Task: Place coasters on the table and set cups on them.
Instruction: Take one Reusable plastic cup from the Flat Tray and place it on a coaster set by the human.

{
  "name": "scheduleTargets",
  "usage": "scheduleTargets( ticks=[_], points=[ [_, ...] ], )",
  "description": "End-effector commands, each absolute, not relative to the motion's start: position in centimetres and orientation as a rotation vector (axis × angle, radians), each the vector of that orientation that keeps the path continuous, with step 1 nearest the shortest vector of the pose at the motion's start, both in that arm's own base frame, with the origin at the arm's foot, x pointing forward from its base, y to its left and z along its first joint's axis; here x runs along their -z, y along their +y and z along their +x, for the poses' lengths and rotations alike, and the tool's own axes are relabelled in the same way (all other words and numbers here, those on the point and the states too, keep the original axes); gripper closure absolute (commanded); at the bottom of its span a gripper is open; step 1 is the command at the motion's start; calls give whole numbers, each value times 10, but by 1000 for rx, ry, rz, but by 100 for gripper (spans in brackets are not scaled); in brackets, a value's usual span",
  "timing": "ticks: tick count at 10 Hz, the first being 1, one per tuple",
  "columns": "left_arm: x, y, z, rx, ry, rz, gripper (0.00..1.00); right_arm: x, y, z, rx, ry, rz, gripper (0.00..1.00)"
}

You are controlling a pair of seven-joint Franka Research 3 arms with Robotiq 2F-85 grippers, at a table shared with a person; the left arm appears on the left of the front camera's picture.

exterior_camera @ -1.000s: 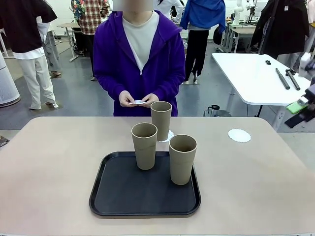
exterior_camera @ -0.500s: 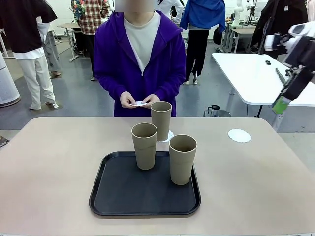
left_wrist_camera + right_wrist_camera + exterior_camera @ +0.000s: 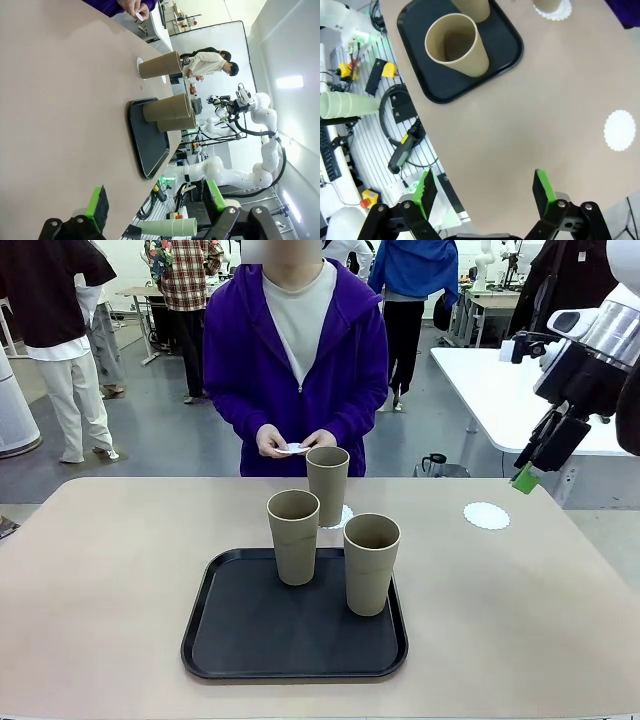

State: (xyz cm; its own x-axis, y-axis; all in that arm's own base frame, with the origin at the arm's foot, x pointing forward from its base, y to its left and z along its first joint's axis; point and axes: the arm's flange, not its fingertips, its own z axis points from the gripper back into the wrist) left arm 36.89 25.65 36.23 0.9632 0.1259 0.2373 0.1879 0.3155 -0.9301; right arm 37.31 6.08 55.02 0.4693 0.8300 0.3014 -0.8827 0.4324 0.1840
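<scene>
Both of your hands stand open and empty, clear of the cups.
Front view: your right hand (image 3: pixel 530 468) hangs with its jaws apart and nothing in them. A bare white scalloped paper doily (image 3: pixel 486 515) lies on the beige bench (image 3: pixel 100 590) below it, a little to its left. Farther left, one tall tan matte tumbler (image 3: pixel 327 485) stands on a second doily (image 3: pixel 343 517), and two more tumblers (image 3: pixel 294 537) (image 3: pixel 371 563) stand in the black rectangular tray (image 3: pixel 295 665). Left wrist view: your left hand (image 3: pixel 156 202) gapes wide and grips nothing, with the tumblers well ahead of it. Right wrist view: the bare doily lies ahead of the spread fingers, off to one side.

Bright, even overhead light casts soft shadows beside the cups (image 3: pixel 293 535). Wrist views bend at the edges; a ceiling light (image 3: pixel 290 81) glares at 3 o'clock.
</scene>
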Motion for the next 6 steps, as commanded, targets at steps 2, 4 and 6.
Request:
scheduleTargets(
  ticks=[2,4,6],
  points=[
    [-364,259,369,41,-289,-1253,0,-550,61,373,-1074,-175,336,0],
    [-364,259,369,41,-289,-1253,0,-512,42,383,-1365,-540,508,0],
    [-364,259,369,41,-289,-1253,0,-477,21,396,-1340,-723,746,0]
  ],
)
